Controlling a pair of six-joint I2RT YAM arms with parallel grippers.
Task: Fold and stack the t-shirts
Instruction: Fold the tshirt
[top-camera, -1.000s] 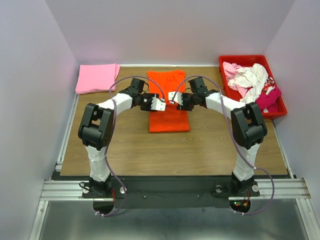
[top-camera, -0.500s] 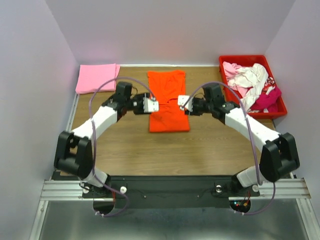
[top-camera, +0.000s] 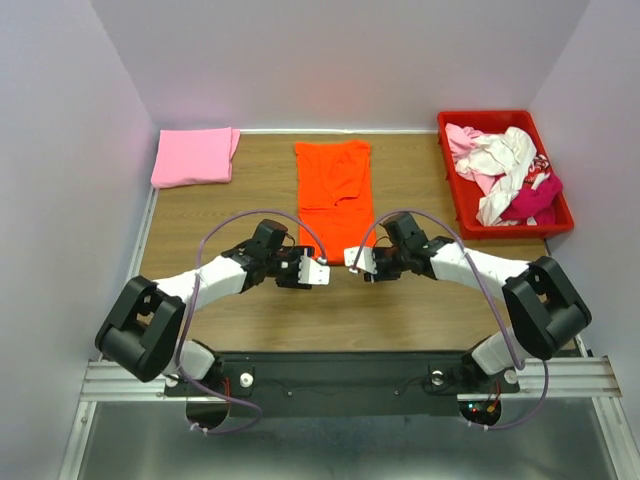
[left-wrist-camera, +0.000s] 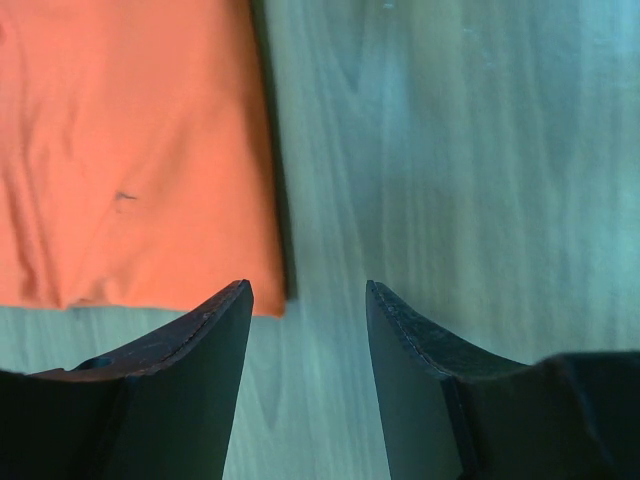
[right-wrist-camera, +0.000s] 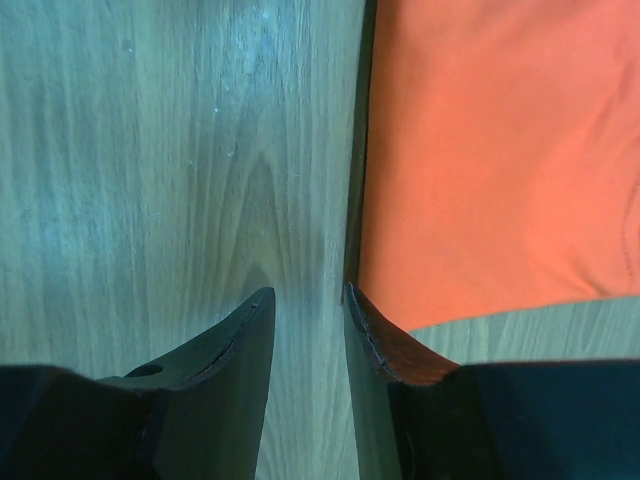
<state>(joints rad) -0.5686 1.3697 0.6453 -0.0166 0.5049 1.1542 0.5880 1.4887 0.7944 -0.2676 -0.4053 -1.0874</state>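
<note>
Orange t-shirt (top-camera: 335, 185) | risk: jaws pinch only the top layer at the near corners, or unevenly, so the fold skews | look: flat, long narrow strip, faint creases | left gripper (left-wrist-camera: 308, 290) apart, empty; right gripper (right-wrist-camera: 308, 292) narrowly apart, empty | place: centre, near hem just beside both grippers

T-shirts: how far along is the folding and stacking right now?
Done: the pink t-shirt lies folded at the far left corner of the table. In hand: the orange t-shirt lies flat as a long narrow strip mid-table; the left gripper and right gripper are open by its near corners, holding nothing. Left: shortening and stacking the orange one, plus the crumpled t-shirts heaped in the red crate.
</note>
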